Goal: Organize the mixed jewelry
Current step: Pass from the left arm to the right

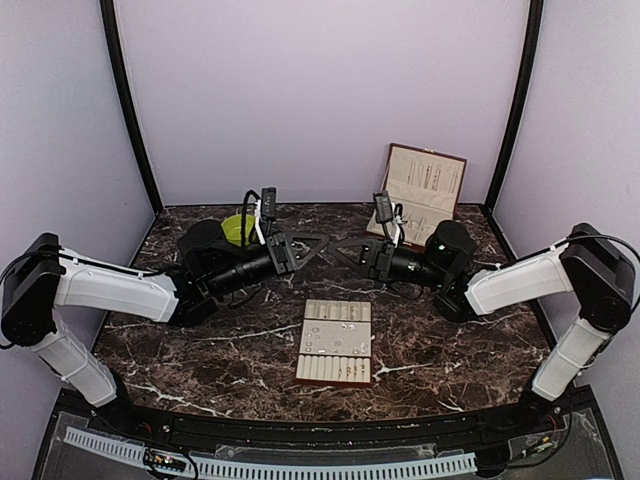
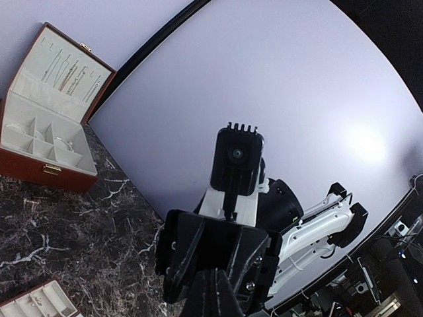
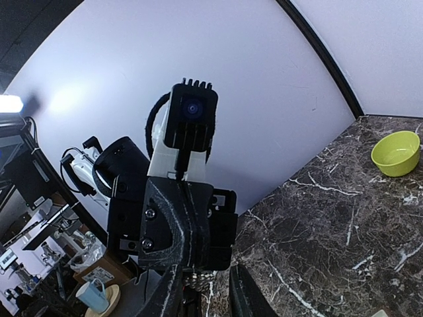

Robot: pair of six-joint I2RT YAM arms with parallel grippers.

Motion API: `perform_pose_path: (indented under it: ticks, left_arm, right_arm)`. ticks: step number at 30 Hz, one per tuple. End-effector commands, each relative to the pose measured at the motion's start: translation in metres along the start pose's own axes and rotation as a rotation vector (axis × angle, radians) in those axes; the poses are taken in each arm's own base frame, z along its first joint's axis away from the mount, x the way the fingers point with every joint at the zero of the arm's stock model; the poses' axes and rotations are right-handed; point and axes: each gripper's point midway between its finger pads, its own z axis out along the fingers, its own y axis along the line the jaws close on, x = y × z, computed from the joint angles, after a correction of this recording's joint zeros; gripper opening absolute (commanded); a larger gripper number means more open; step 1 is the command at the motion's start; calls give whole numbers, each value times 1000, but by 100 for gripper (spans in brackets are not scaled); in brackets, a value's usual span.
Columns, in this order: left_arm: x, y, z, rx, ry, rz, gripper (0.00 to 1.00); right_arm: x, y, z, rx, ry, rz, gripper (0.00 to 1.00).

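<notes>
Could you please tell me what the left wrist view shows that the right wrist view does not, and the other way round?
Only the left wrist view shows the open brown jewelry box with its beige compartments, a corner of the slotted tray, and the right arm's wrist camera facing it. Only the right wrist view shows the lime-green bowl and the left arm's wrist camera. Both show the dark marble table and the pale wall, each with the other arm close in front.
</notes>
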Motion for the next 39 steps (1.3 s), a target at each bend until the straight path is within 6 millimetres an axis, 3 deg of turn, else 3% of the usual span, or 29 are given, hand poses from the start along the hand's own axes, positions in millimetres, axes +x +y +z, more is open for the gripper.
perform_pose_path:
  ticks: [1,21,23,31,39]
  left_arm:
    - [-9,-19,-6,53,-30,16,0]
    - [-5,-11,-9,30,-30,5,0]
    - [-4,-10,-10,23,-27,5,4]
    - [-1,-5,-12,-15,-4,31,43]
    - [-1,6,-26,-93,54,77,65]
  right_arm:
    - [-11,12,6,-50,-25,-32,25]
    - [-13,12,4,-18,-24,-60,13]
    - [-12,9,1,6,-22,-63,13]
    - [-2,1,-10,78,3,-73,13]
    - [11,-8,-25,128,43,-50,13]
